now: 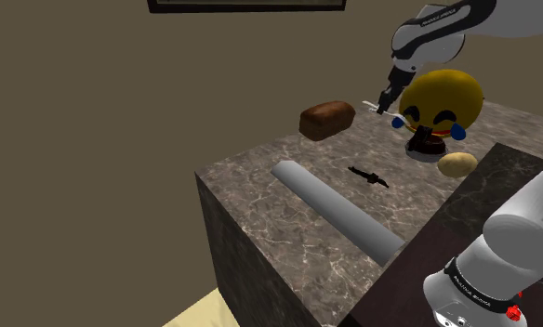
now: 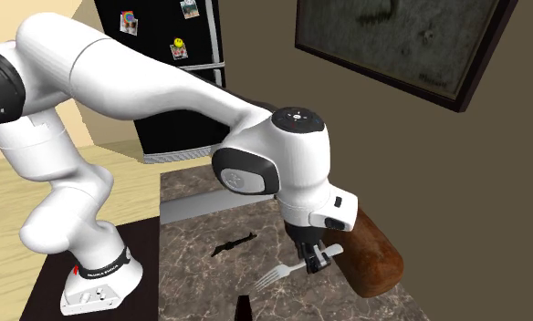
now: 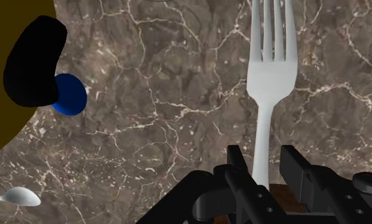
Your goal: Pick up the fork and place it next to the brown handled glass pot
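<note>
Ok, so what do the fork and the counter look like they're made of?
Fork: smooth, pale grey-white with a soft sheen and no bright reflections. It could be dull metal or plastic; the look leaves it open. Counter: brown stone, likely polished marble, going by the pale branching veins across its surface.

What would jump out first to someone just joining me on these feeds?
The big yellow laughing-crying emoji face stands out on the marble counter, toward the shoulder view's upper right. Next comes the pale fork, clasped by its handle in the black gripper, near a brown loaf.
</note>
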Controlling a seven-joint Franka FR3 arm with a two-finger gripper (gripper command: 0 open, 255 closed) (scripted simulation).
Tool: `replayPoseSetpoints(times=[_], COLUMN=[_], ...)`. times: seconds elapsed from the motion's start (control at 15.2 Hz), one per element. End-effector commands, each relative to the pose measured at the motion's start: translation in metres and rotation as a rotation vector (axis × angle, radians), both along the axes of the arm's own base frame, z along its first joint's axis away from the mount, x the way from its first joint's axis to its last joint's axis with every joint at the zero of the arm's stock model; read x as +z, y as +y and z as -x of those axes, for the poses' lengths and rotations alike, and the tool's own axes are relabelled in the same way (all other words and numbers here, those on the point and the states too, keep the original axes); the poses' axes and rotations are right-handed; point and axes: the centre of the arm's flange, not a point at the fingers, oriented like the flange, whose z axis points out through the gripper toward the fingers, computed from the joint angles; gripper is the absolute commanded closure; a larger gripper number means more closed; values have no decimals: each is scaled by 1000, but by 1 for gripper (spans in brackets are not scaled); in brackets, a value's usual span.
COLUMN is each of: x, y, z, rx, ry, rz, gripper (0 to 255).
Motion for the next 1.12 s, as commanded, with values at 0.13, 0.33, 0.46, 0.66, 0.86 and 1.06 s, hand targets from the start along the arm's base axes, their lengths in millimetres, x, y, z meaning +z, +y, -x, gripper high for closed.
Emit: replayPoseSetpoints(times=[0.13, 0.33, 0.46, 0.66, 0.86, 1.06], x=[-20, -36, -47, -62, -78, -94], y=[0, 0, 0, 0, 0, 0], z=[-1, -1, -1, -1, -1, -1], rx=[0, 0, 0, 0, 0, 0], ry=[-1, -1, -1, -1, -1, -1], rz=[0, 0, 0, 0, 0, 0], gripper=[255, 255, 255, 255, 255, 255])
